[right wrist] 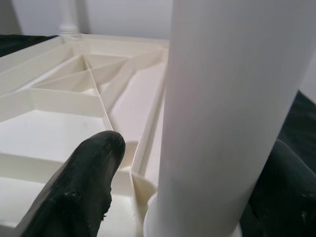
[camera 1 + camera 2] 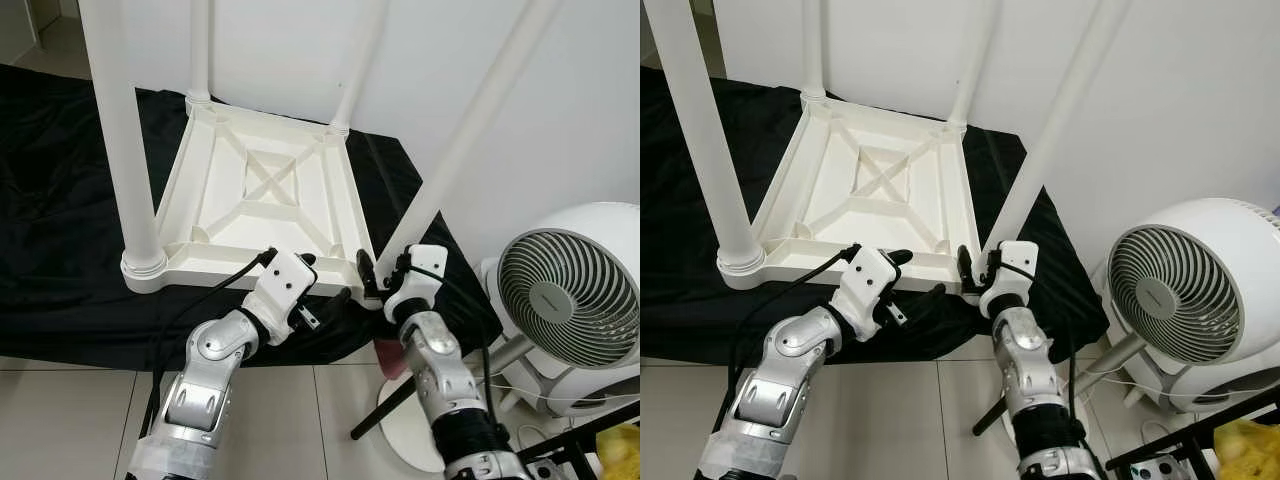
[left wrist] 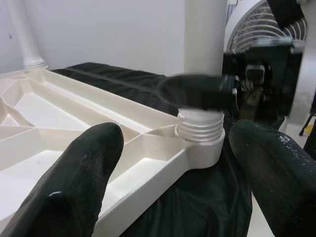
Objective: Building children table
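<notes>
The white children's tabletop [image 2: 265, 195] lay upside down on a black cloth [image 2: 60, 220] on a table, its ribbed underside facing up and a white leg rising from each corner. The leg [image 2: 470, 130] at the tabletop's 5 o'clock corner leaned toward 1 o'clock, its threaded end sitting in the corner socket [image 3: 200, 143]. The right pincer [image 2: 383, 272] was open around that leg just above the socket, one black finger on each side. The left pincer [image 2: 322, 287] hovered released just at 9 o'clock of that corner, beside the tabletop's near edge, grasping nothing. A white fan [image 2: 570, 300] stood on the tiled floor at 3 o'clock; any writing on it was too small to read.
</notes>
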`<state>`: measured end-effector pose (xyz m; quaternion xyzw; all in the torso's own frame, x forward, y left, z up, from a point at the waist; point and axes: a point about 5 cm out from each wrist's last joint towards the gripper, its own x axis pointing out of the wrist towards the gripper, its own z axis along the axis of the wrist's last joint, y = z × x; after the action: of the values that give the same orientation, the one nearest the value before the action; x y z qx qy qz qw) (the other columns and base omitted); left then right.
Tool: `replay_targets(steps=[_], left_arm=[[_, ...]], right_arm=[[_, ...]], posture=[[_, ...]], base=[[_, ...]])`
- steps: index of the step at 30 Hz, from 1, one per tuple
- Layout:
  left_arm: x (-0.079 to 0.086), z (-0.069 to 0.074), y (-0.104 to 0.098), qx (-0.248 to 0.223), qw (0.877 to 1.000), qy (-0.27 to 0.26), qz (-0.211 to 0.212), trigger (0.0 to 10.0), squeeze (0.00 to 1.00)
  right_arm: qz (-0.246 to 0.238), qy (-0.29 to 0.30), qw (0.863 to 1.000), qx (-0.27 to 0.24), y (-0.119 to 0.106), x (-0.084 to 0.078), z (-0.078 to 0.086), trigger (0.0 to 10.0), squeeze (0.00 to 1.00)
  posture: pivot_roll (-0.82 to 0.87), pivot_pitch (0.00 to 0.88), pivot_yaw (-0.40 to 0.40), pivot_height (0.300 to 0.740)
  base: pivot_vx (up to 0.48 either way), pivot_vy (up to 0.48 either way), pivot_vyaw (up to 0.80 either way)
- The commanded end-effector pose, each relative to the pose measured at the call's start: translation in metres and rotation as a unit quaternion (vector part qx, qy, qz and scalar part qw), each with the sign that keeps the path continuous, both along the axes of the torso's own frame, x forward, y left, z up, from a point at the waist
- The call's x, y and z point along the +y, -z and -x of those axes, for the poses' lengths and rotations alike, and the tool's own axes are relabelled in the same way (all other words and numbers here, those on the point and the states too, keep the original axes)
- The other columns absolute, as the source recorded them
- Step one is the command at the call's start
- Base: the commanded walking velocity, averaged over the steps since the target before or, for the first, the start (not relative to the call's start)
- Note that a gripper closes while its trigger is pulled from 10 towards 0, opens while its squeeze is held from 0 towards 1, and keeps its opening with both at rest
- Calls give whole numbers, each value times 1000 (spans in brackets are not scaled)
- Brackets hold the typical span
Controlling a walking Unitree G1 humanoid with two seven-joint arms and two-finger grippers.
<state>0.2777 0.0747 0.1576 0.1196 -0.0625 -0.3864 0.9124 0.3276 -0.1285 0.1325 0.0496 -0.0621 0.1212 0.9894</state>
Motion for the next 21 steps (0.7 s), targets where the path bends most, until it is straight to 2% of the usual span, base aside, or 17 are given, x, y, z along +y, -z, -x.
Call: replay_targets(steps=[1, 3, 4, 7, 8, 12, 18, 19, 20, 21], left_arm=[[-6, 1, 1, -1, 1000, -29, 10, 10000, 0], [-6, 1, 1, -1, 1000, -30, 10, 10000, 0], [-8, 0, 0, -2, 999, -32, 12, 10000, 0], [-9, 0, -2, -5, 999, -33, 14, 10000, 0], [-10, -2, -3, -6, 999, -32, 18, 10000, 0], [-11, -4, -6, -7, 999, -30, 21, 10000, 0], [-13, -4, -7, -11, 999, -30, 15, 10000, 0], [-13, -4, -7, -12, 999, -30, 13, 10000, 0], [-15, -3, -7, -12, 999, -27, 14, 10000, 0], [-15, -3, -7, -12, 999, -27, 14, 10000, 0]], right_arm=[[2, -18, 1000, 9, 1, -7, -2, 10000, 0], [4, -28, 1000, 12, 2, -8, -2, 10000, 0], [27, -64, 997, 17, 4, -12, -4, 10000, 0], [54, -90, 994, 14, 5, -15, -6, 10000, 0], [92, -118, 989, 18, 11, -17, -8, 10000, 0], [125, -138, 982, 26, 15, -18, -11, 10000, 0], [122, -167, 978, 28, 16, -16, -16, 10000, 0], [120, -173, 977, 30, 16, -15, -16, 6471, 0], [123, -179, 976, 32, 16, -15, -17, 0, 0], [123, -179, 976, 32, 16, -15, -17, 0, 0]], posture=[[57, 0, -217, 740], [57, 0, -217, 740], [59, 0, -219, 740], [61, 0, -221, 740], [58, 0, -222, 740], [59, 0, -222, 740], [63, 0, -225, 740], [63, 0, -225, 740], [62, 0, -228, 740], [62, 0, -228, 740]], base=[[0, 0, 0], [0, 0, 0], [0, 0, 0], [0, 0, 0], [0, 0, 0], [0, 0, 0], [0, 0, 0], [0, 0, 0], [0, 0, 0], [0, 0, 0]])
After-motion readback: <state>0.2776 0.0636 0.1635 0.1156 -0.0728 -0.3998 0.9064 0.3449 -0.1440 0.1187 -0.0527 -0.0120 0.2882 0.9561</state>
